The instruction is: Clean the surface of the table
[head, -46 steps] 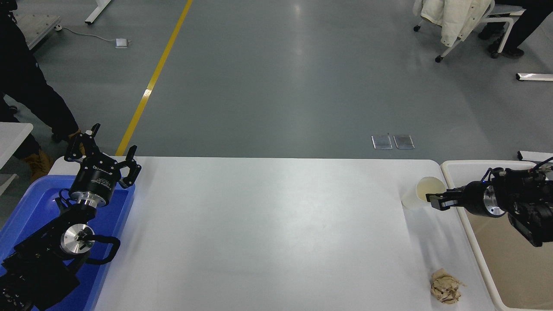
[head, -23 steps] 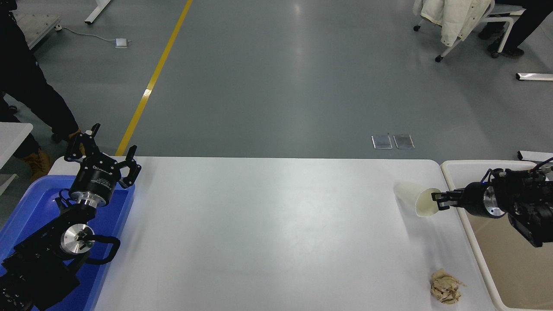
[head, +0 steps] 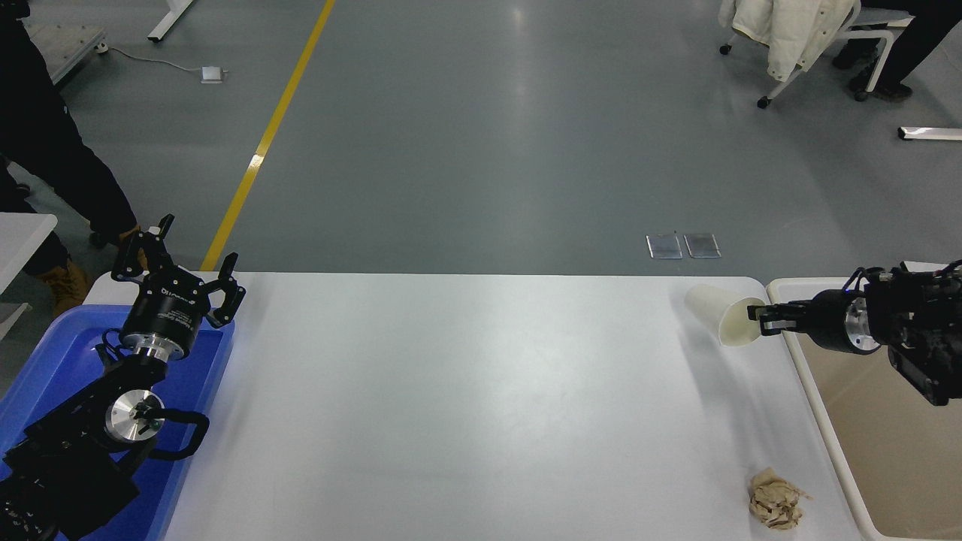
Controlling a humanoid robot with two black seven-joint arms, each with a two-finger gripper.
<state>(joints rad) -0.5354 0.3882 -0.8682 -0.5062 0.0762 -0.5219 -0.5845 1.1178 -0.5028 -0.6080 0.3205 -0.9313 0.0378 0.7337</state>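
Right gripper (head: 760, 318): fingers pinched on the rim of a white paper cup (head: 714, 317), at the side of the rim nearest the arm. Cup is tipped on its side, mouth turned toward the gripper, closed base pointing away from it to the left. Cup looks lifted clear of the table; a faint shadow lies below it.

Right arm comes in level from the right edge, wrist over the far corner of the cream-coloured bin (head: 819, 421). The bin sits directly under and behind the gripper, its rim just beside the table edge.

The table surface (head: 466, 406) spreads out below and to the left of the gripper, a broad white top with rounded corners; the gripper hangs over its far right corner.

Nearer the camera from the gripper, well apart from the cup, a crumpled brown paper wad (head: 775, 499) lies on the table, close to the bin's rim.

Far across the table from the gripper, left gripper (head: 180, 267) stands parked, fingers spread wide, holding nothing, over the far end of the blue plastic tray (head: 45, 368).

Beyond the table: grey floor with a yellow line (head: 270, 128). A person's dark trouser legs (head: 52, 158) at the left edge. A chair draped with a pale coat (head: 785, 30) at the top right.
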